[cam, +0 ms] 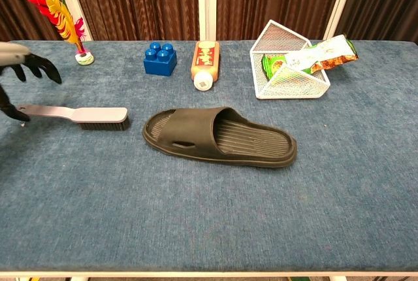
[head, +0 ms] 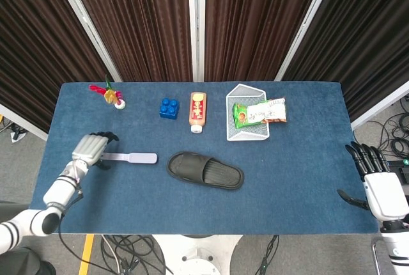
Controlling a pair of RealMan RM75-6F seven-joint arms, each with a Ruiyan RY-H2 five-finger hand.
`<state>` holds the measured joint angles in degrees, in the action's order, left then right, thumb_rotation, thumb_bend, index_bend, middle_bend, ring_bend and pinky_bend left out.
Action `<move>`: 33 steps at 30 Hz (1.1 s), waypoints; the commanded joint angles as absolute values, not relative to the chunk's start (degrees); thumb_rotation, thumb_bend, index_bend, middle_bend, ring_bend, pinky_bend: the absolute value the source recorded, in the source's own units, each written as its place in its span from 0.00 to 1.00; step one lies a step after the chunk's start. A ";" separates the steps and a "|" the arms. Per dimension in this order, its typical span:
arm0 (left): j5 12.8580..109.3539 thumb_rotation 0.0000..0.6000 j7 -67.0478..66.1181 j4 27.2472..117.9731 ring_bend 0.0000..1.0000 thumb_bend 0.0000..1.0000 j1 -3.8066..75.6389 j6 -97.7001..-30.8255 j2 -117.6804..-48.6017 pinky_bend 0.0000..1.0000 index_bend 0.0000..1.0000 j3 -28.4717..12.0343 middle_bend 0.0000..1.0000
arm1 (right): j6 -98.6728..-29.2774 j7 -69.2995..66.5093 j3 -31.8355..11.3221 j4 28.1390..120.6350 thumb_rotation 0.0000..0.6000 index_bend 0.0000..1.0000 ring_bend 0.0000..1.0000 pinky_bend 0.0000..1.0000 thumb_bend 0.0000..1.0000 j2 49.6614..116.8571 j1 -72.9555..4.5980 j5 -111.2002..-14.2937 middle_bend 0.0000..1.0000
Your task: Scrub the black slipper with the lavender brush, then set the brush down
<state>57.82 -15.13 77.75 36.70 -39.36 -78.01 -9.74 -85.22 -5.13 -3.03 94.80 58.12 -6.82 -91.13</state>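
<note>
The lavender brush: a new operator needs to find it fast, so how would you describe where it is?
On the blue table, look at the left half, directly left of the black slipper. The lavender brush lies flat there, handle toward the left hand. It is the only long, thin, pale purple thing.

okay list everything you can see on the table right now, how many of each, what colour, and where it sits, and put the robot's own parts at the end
brush: 1, lavender, left side of the table, lying flat beside the slipper's toe end
slipper: 1, black, table centre
building block: 1, blue, back, left of centre
bottle: 1, orange-brown with white cap, lying down beside the block
wire basket: 1, white, back right
snack packets: 2, one green, one white and orange, in the basket
shuttlecock: 1, red and yellow feathers, back left corner
table: 1, blue cloth top
left robot hand: 1, white and black, fingers apart over the brush handle
right robot hand: 1, white and black, open, off the table's right edge
</note>
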 commanded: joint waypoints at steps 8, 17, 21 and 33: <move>47.79 1.00 -22.09 71.30 0.39 0.25 41.82 -38.58 -84.95 0.43 0.45 -7.21 0.47 | -84.67 -5.83 -2.77 94.07 1.00 0.00 0.00 0.03 0.05 58.64 -6.74 -90.57 0.04; 45.99 1.00 -22.40 71.93 0.48 0.26 42.09 -40.09 -85.57 0.50 0.56 -5.89 0.57 | -84.35 -5.96 -2.52 93.83 1.00 0.00 0.00 0.03 0.05 58.97 -6.58 -90.19 0.04; 45.85 1.00 -21.41 72.12 0.51 0.29 42.00 -39.92 -85.88 0.52 0.58 -5.55 0.59 | -84.26 -5.85 -2.48 93.92 1.00 0.00 0.00 0.03 0.05 59.00 -6.54 -90.09 0.04; 46.88 1.00 -19.71 71.88 0.62 0.32 42.23 -40.32 -86.94 0.61 0.66 -4.88 0.73 | -83.99 -5.84 -2.40 94.05 1.00 0.00 0.00 0.03 0.05 59.13 -6.40 -89.64 0.05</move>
